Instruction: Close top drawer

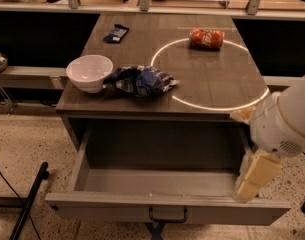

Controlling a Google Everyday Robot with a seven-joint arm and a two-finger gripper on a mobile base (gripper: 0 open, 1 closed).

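**STATUS: TOP DRAWER OPEN, CLOSING NOT YET ACHIEVED**

**Drawer condition.** The top drawer [117, 210] stands pulled far out of the cabinet [212, 84] toward 6 o'clock in the camera view. Its deep box is exposed and appears to hold nothing. The front panel lies along the lower edge of the view, with the dark bail handle [168, 215] at its centre. None of the closing travel shows as done.

**Gripper position.** The gripper [254, 178] hangs at about 4 o'clock in the view, below the white arm [287, 124]. It sits over the drawer's right front corner, with its lower tip at or just beside the top edge of the front panel. Contact with the panel cannot be confirmed. The gripper is spread open. It holds nothing that can be seen.

**Countertop.** The following items are on the cabinet top, none of them over the drawer opening:
- a white bowl [89, 73] at 10 o'clock;
- a blue snack bag [141, 80] just beside the bowl;
- a red can [206, 37] at 1 o'clock;
- a dark packet [115, 33] at 11 o'clock.

**Remaining work (judgement).**
1. Bring the gripper against the outer face of the front panel. It is currently above or inside the corner, so it probably has to clear the box first.
2. Push toward 12 o'clock until the front sits flush with the cabinet.

A push at the right end, far from the handle, may skew the drawer.
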